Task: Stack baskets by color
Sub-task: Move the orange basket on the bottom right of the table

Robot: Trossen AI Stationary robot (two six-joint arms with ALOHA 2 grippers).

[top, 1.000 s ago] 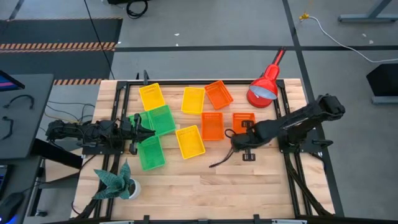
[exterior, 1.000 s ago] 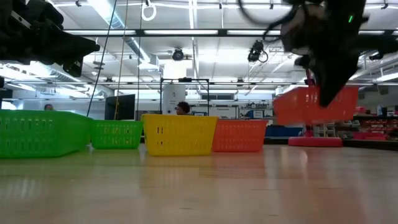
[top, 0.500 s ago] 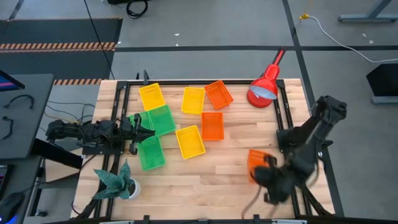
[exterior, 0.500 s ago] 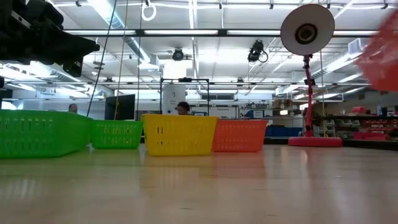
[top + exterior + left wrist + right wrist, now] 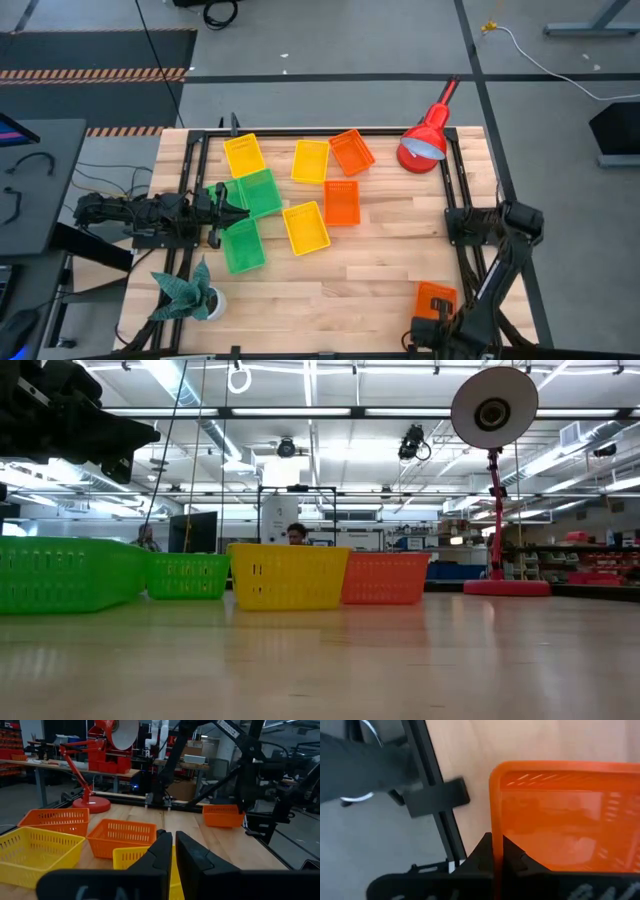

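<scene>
My right gripper (image 5: 436, 322) is at the table's near right corner, shut on an orange basket (image 5: 435, 298), which also shows in the left wrist view (image 5: 223, 815). The other baskets rest on their bottoms mid-table. Three are yellow (image 5: 245, 155) (image 5: 310, 161) (image 5: 306, 228). Two are orange (image 5: 352, 152) (image 5: 341, 202). Three are green (image 5: 259, 193) (image 5: 242, 246). My left gripper (image 5: 173, 851) waits at the table's left side by the green baskets. It points level, shut, with nothing between its fingers. My right gripper pinches the rim of one side wall (image 5: 496, 832) of the orange basket, one finger inside and one outside. The fingers come from above, pointing down. The basket sits level with its opening up. Whether its bottom is off the table I cannot tell.
A red desk lamp (image 5: 425, 140) stands at the far right corner. A potted plant (image 5: 190, 292) sits at the near left. A black frame rail (image 5: 462, 250) runs along the right side, close to the held basket. Bare wood lies along the near edge.
My right gripper has swung from the table's middle right toward the near right corner, carrying the orange basket. It has rolled about its own axis on the way. The basket has left the low view. The other baskets have stayed put.
</scene>
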